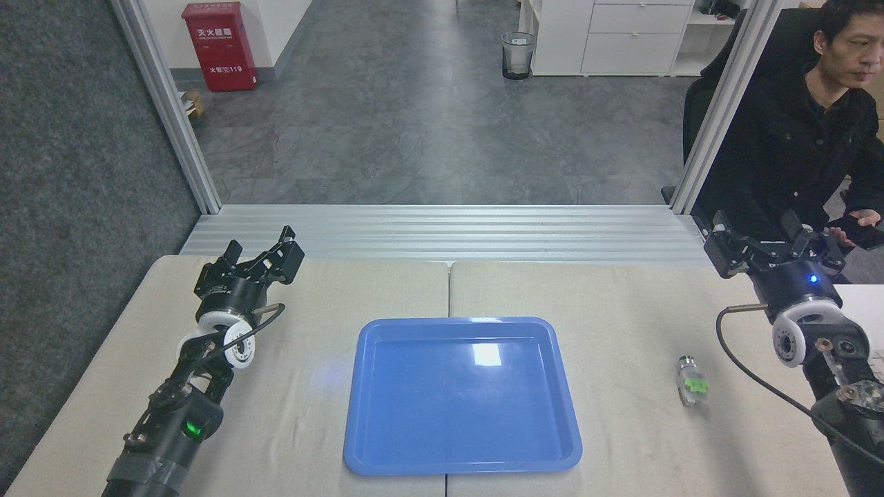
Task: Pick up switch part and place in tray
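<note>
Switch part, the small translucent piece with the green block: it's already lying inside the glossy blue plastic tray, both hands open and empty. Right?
Not quite. The head view shows the small translucent switch part with the green block lying on the table to the right of the glossy blue plastic tray, not inside it. The left hand and right hand are open and empty.

We stand in an office turned robot test lab: our tabletop (311,414) sits inside an aluminium frame (166,103), with grey flooring, white drawers (635,34), a bin (518,55), a red fire-extinguisher box (219,47) and a seated person (794,138) beyond.
</note>
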`<state>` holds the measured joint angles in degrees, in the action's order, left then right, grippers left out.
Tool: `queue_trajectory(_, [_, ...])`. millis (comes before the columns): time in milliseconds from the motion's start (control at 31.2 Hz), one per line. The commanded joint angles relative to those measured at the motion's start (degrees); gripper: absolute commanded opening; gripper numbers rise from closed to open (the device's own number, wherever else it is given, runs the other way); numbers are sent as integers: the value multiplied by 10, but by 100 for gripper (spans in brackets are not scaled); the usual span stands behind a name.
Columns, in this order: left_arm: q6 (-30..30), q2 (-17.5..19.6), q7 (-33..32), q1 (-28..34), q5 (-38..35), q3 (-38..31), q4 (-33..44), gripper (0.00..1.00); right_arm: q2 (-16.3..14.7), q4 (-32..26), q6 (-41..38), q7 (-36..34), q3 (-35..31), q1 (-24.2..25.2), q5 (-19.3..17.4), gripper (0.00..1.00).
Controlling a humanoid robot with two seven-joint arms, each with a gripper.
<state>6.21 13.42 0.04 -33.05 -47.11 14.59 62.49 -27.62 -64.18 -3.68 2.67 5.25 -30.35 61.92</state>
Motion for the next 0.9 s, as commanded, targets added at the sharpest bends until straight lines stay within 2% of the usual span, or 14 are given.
queue_trajectory(0, [3,1,-1,0,-4,1,-1,100,1,7,6,2,3,-4,6,98])
queue_trajectory(866, [0,-1,0,0,0,0,0,100,-7,4,-8,1,7,-7,5,99])
